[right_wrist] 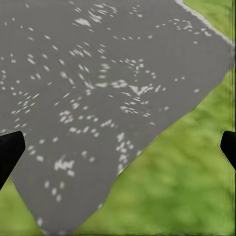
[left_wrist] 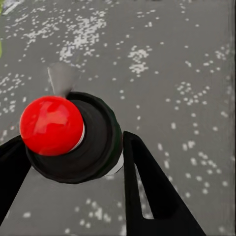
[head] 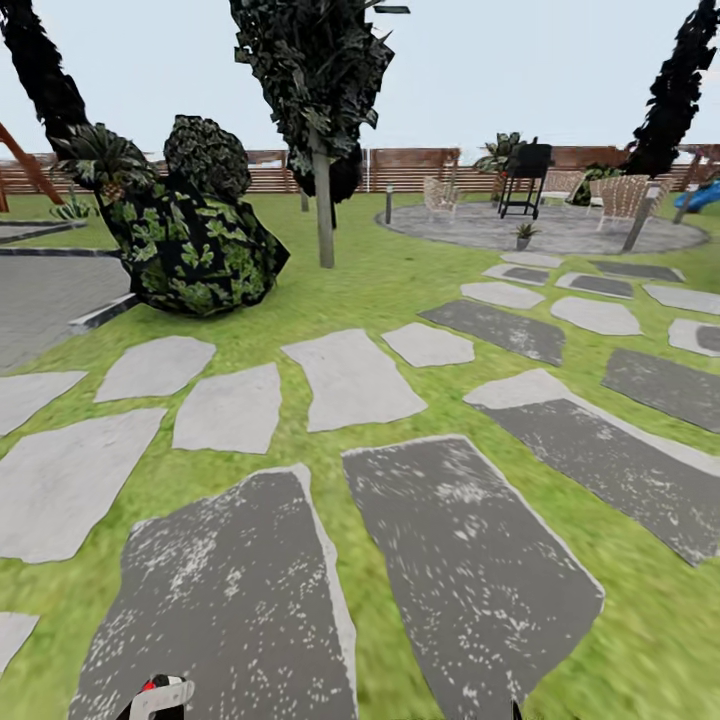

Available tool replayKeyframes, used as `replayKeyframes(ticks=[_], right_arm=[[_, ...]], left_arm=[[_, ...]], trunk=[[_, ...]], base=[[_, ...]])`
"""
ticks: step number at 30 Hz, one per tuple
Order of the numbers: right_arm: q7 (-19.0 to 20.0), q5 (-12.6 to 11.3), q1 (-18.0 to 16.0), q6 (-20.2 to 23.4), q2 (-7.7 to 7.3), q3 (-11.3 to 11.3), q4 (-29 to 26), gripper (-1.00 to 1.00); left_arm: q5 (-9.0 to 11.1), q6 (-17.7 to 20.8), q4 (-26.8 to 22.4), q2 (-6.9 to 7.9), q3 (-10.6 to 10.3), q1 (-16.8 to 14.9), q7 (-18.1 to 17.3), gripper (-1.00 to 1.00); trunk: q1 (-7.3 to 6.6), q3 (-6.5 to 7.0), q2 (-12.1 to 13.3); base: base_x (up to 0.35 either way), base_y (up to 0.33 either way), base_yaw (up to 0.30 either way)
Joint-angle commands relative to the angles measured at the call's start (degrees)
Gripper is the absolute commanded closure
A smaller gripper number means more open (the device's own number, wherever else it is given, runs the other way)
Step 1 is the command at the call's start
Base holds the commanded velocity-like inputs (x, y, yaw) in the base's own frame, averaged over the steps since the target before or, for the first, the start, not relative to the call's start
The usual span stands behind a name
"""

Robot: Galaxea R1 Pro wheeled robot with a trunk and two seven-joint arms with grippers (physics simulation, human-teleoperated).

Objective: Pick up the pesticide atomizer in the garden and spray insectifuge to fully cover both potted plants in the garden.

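Observation:
My left gripper [left_wrist: 71, 142] is shut on the pesticide atomizer [left_wrist: 101, 135], seen from above in the left wrist view: a dark round body, a red knob on top and a pale grey nozzle. Its top also peeks in at the bottom edge of the head view as the atomizer [head: 160, 693]. My right gripper [right_wrist: 118, 147] is open, its black fingertips [right_wrist: 10, 150] wide apart with nothing between them, over a dark paving slab and grass. Far ahead, one small potted plant [head: 524, 235] stands on the round paved patio [head: 600, 235] of the garden.
Dark and pale stepping stones [head: 350, 380] cross the lawn ahead. A leafy bush [head: 195, 245] and a thin tree trunk [head: 323, 210] stand at mid-left. A black grill [head: 525, 175] and chairs [head: 625, 198] stand on the patio, and the slat fence [head: 410, 168] lies beyond it.

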Motion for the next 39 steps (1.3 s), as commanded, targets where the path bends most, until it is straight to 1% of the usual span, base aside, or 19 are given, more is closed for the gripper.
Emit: replayKeyframes(ticks=[1,13,36,39], right_arm=[[0.0,0.1,-0.1,-0.2,0.03,-0.1,0.1,-1.0],[0.0,0.2,-0.1,-0.1,0.0,-0.1,0.1,-1.0],[0.0,0.1,-0.1,-0.1,-0.05,-0.2,0.1,-1.0],[0.0,0.1,-0.1,-0.1,-0.05,-0.2,0.1,-1.0]], left_arm=[[0.2,-0.2,0.0,0.01,-0.1,0.0,0.0,1.0],[0.2,-0.2,0.0,0.01,-0.1,0.0,0.0,1.0],[0.4,-0.2,0.0,-0.04,-0.1,0.0,0.0,1.0],[0.4,-0.2,0.0,-0.08,-0.1,0.0,0.0,1.0]], trunk=[[-0.01,-0.04,0.0],[-0.01,-0.01,0.0],[-0.01,0.63,0.0],[-0.01,0.68,0.0]], base=[[0.0,0.0,-0.3],[0.012,0.0,-0.3],[0.332,0.0,-0.3],[0.337,0.0,-0.171]])
